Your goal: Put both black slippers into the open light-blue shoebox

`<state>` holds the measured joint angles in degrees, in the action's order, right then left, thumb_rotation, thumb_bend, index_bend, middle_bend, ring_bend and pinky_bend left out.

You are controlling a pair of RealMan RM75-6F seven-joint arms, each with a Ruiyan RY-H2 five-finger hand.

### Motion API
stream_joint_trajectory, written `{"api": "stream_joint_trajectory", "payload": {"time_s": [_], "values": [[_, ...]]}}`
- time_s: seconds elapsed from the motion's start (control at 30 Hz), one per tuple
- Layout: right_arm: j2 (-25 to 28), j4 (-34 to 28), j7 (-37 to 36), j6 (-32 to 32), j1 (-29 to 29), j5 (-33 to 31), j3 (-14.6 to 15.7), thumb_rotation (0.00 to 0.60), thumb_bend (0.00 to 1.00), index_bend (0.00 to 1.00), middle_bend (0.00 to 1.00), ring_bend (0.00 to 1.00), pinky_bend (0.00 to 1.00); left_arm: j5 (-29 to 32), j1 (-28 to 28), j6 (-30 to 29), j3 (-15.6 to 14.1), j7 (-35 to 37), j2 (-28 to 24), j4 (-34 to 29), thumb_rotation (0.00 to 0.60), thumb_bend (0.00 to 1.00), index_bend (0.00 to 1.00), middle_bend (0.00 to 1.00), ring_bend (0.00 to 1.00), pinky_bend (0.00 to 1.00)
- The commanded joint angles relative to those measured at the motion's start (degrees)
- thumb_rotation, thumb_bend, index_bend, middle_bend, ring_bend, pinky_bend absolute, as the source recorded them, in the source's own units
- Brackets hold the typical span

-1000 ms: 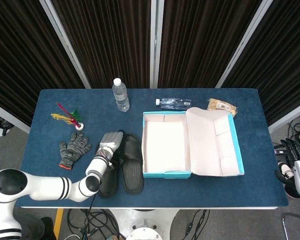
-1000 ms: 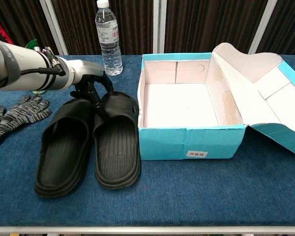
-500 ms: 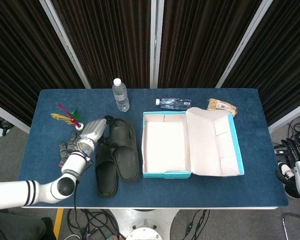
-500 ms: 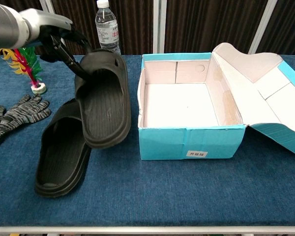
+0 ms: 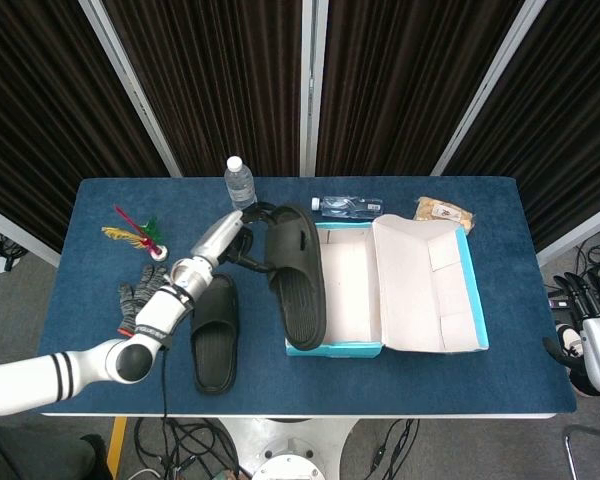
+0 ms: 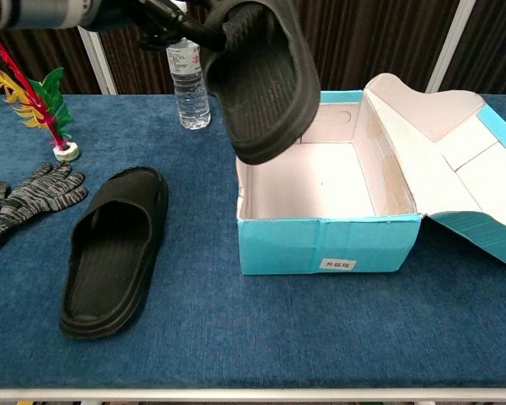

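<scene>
The worktop [image 5: 500, 205] is covered in dark blue cloth. On it, to my right of centre, stands the light-blue shoebox [image 6: 329, 245] with its lid [image 5: 435, 285] folded open to the right side; its pale inside holds nothing yet.

My left arm [image 5: 100, 360] reaches in from the near left corner. One black slipper [image 6: 266, 80] hangs in the air, tilted, footbed toward the chest camera, over the box's left wall and the edge nearest me. My left robot hand [image 5: 220, 240] holds it by the strap end, fingers closed around it; in the chest view the dark fingers [image 6: 164, 17] show at the top edge.

The second slipper [image 6: 114, 249] lies flat on the worktop, footbed up, well to the left of the box and apart from it.

Behind the lifted slipper stands a clear water bottle [image 5: 239, 182], upright, white cap on. Another bottle [image 5: 348, 205] lies on its side just behind the box. A grey knit glove [image 6: 29, 198] lies left of the flat slipper, with a feathered shuttlecock [image 6: 46, 110] beyond it. A packet of snacks [image 5: 443, 211] sits by the box's far right corner.

My right robot hand [image 5: 590, 355] rests off the worktop at the right edge of the head view; I cannot tell how its fingers lie.
</scene>
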<state>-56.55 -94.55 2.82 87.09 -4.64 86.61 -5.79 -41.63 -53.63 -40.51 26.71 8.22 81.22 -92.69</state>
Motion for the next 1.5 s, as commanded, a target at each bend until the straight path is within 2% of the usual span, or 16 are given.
{"api": "stream_joint_trajectory", "payload": {"time_s": [0.03, 0.2, 0.33, 0.6, 0.8, 1.03, 1.23, 1.5], "values": [[0.6, -0.8, 0.8, -0.1, 0.0, -0.4, -0.1, 0.6, 0.08, 0.12, 0.12, 0.05, 0.14, -8.5, -4.2, 5.2, 1.6, 6.4, 9.7, 12.3, 0.6, 0.0, 0.52, 0.56, 0.73, 0.83], [1.3, -2.2, 1.9, -1.1, -0.5, -1.5, -0.5, 0.6, 0.08, 0.12, 0.12, 0.05, 0.14, -13.3, -7.9, 9.4, 1.7, 11.6, 15.8, 21.1, 0.6, 0.0, 0.52, 0.56, 0.69, 0.81], [1.6, -2.9, 2.9, -1.6, -0.9, -1.6, -0.7, 0.6, 0.08, 0.12, 0.12, 0.05, 0.14, -15.3, -10.3, 10.1, 2.2, 14.3, 20.2, 27.6, 0.6, 0.0, 0.52, 0.56, 0.68, 0.8], [2.0, -3.7, 3.9, -1.7, -0.7, -2.7, -0.7, 0.6, 0.08, 0.12, 0.12, 0.05, 0.14, -16.2, -14.7, 11.8, 2.4, 18.1, 28.5, 41.4, 0.6, 0.0, 0.52, 0.56, 0.67, 0.77], [2.3, -4.2, 4.5, -1.7, -0.7, -3.3, -0.9, 0.6, 0.08, 0.12, 0.12, 0.05, 0.14, -18.2, -16.3, 11.7, 1.4, 19.7, 32.9, 49.4, 0.6, 0.0, 0.52, 0.56, 0.67, 0.75], [2.4, -4.6, 5.0, -1.8, -0.7, -3.5, -0.9, 0.6, 0.08, 0.12, 0.12, 0.06, 0.14, -19.8, -17.5, 11.5, 1.5, 23.0, 36.9, 55.2, 0.6, 0.0, 0.52, 0.56, 0.67, 0.75], [2.5, -4.8, 5.1, -1.5, -0.5, -3.7, -0.8, 0.6, 0.08, 0.12, 0.12, 0.06, 0.14, -20.4, -17.7, 8.7, 2.6, 27.1, 40.5, 58.6, 0.6, 0.0, 0.52, 0.56, 0.67, 0.75], [2.7, -4.9, 4.9, -1.3, -0.3, -3.6, -0.7, 0.6, 0.08, 0.12, 0.12, 0.06, 0.14, -23.4, -18.0, 5.7, 0.3, 27.3, 44.3, 64.1, 0.6, 0.0, 0.52, 0.56, 0.66, 0.75]]}}
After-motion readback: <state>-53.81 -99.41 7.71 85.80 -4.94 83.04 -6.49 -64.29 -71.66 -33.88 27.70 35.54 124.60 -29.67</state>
